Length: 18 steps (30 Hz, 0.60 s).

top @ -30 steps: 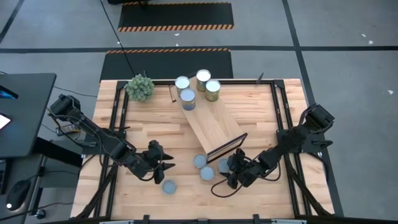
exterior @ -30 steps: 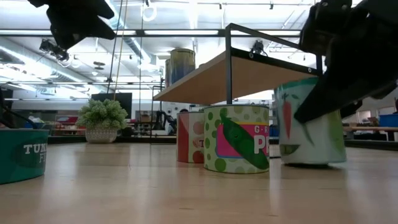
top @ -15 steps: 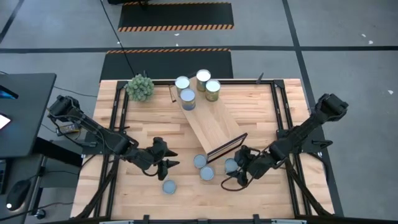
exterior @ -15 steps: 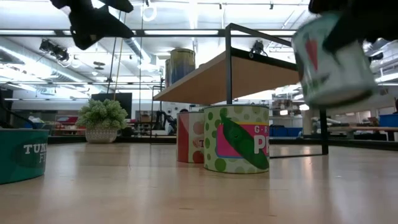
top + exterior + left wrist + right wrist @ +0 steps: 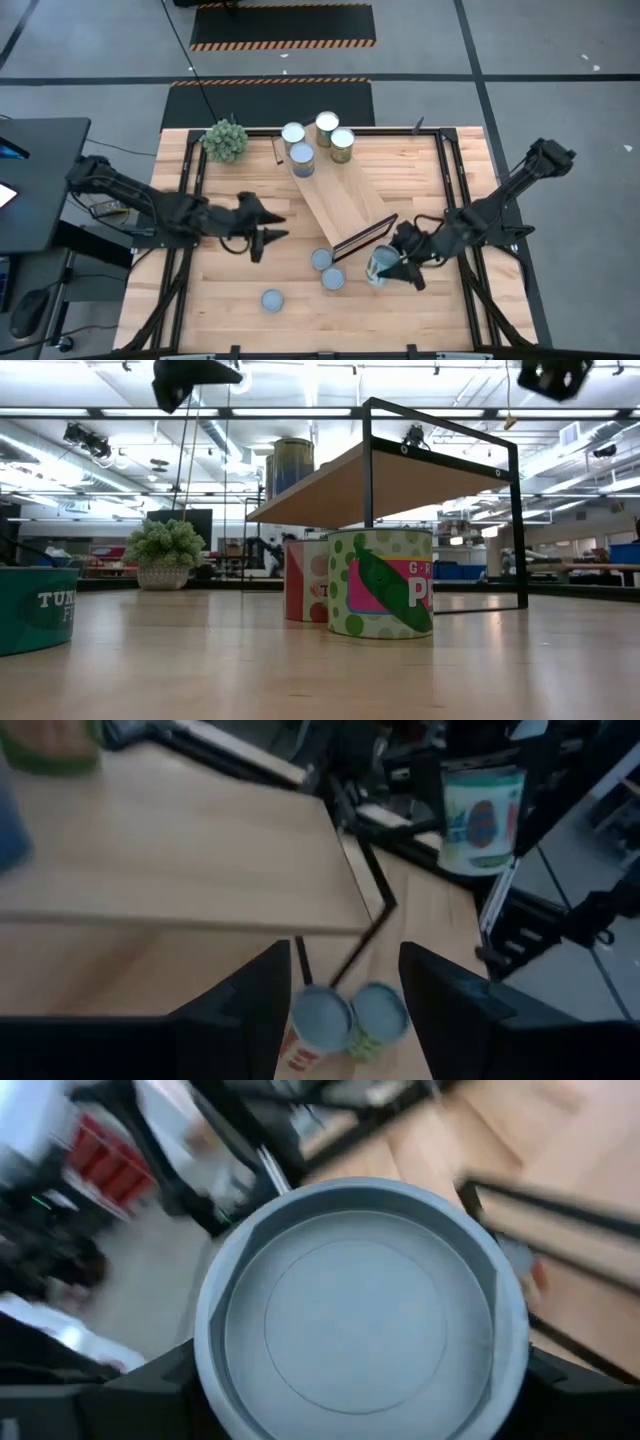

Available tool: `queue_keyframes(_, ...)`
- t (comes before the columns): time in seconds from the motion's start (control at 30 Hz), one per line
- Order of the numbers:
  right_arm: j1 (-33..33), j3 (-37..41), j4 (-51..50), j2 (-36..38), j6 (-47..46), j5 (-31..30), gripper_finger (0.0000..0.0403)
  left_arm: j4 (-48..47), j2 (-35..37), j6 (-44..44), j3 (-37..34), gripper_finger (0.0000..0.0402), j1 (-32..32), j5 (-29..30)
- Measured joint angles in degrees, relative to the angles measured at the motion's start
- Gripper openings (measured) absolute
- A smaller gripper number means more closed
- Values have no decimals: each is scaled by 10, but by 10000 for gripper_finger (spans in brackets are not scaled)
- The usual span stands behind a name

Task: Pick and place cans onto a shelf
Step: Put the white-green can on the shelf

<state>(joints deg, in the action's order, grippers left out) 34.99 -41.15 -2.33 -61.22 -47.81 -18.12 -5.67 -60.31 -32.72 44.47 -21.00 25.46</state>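
Note:
My right gripper (image 5: 388, 266) is shut on a can (image 5: 379, 266) with a bluish-grey top, in the air just right of the shelf's dark-framed near end (image 5: 365, 237). The can also shows in the left wrist view (image 5: 480, 805). The light-wood shelf (image 5: 338, 198) runs slantwise, with several cans (image 5: 301, 155) standing at its far end. Two cans (image 5: 322, 259) (image 5: 333, 279) stand on the table by its near end, and a teal one (image 5: 271, 299) stands nearer. My left gripper (image 5: 267, 235) hovers open and empty left of the shelf. My right gripper pinches the can's side wall (image 5: 215, 1380) between its two fingers, one on either side, just below the top rim. The can's round top (image 5: 360, 1320) faces the wrist camera. The can is lifted clear of the table and looks a little tilted in the high view.
A spiky green plant ball (image 5: 226, 140) sits at the table's far left. Dark frame rails (image 5: 190, 190) run along both sides of the table. Bare wood lies between the shelf and the right rail. The pea can (image 5: 380, 595) and the tomato can (image 5: 305, 580) stand just outside the shelf's near end.
My right gripper has gone up and a little toward the table's right and far edges, lifting the can off the table and out of the low view. My left gripper has risen and gone toward the far edge, staying open.

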Motion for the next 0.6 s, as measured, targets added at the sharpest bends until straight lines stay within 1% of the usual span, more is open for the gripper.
queue_keyframes(0.1,-16,0,31,27,0,-7,291,6,31,40,0,192,16,0)
queue_keyframes(0.27,-56,0,43,59,15,-54,291,3,69,86,0,192,47,4)
queue_keyframes(0.33,-76,0,42,67,40,-68,291,6,76,94,0,192,62,9)
queue_keyframes(0.5,-144,0,44,70,114,-109,291,12,79,94,0,192,100,61)
queue_keyframes(0.6,-191,0,44,69,157,-121,291,14,79,94,0,192,125,78)
